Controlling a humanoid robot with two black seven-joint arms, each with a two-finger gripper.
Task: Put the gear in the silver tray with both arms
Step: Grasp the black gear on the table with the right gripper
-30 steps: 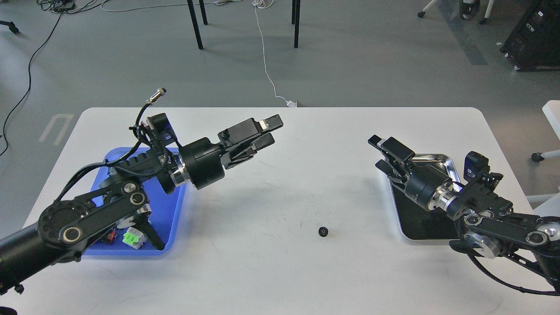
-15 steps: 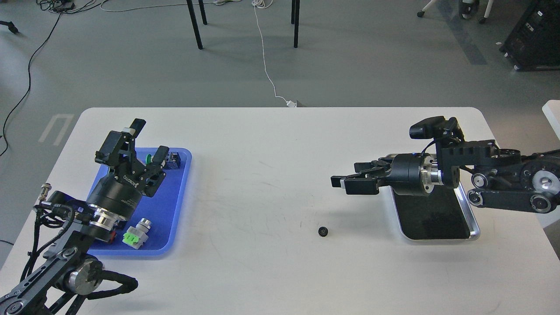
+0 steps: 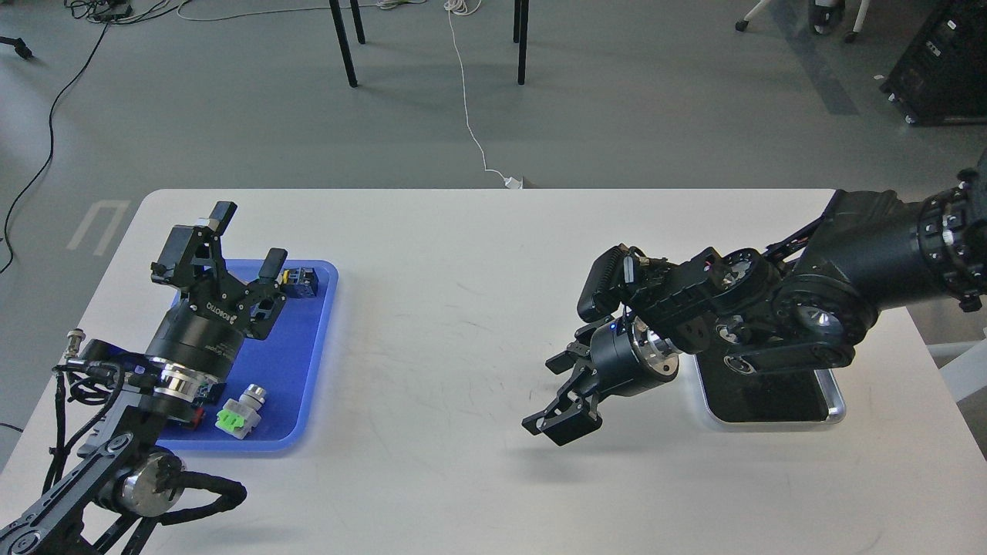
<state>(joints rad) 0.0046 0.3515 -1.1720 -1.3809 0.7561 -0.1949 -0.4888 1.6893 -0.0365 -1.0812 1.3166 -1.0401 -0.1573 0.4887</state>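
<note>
The small black gear does not show in the head view; my right gripper (image 3: pixel 557 395) hangs over the spot on the white table where it lay. That gripper points down and to the left, and its fingers stand apart. The silver tray (image 3: pixel 836 401) with its dark inner surface lies at the right, mostly covered by my right arm. My left gripper (image 3: pixel 250 235) is open and empty, held above the far end of the blue tray (image 3: pixel 308 362).
The blue plastic tray holds a green and white part (image 3: pixel 239 412) and a yellow and black part (image 3: pixel 301 281). Bare table top lies between the two trays. Chair legs and cables are on the floor beyond the table's far edge.
My right arm has swung down and left from beside the silver tray to over the gear's spot, hiding the gear. My left gripper has shifted far left over the blue tray.
</note>
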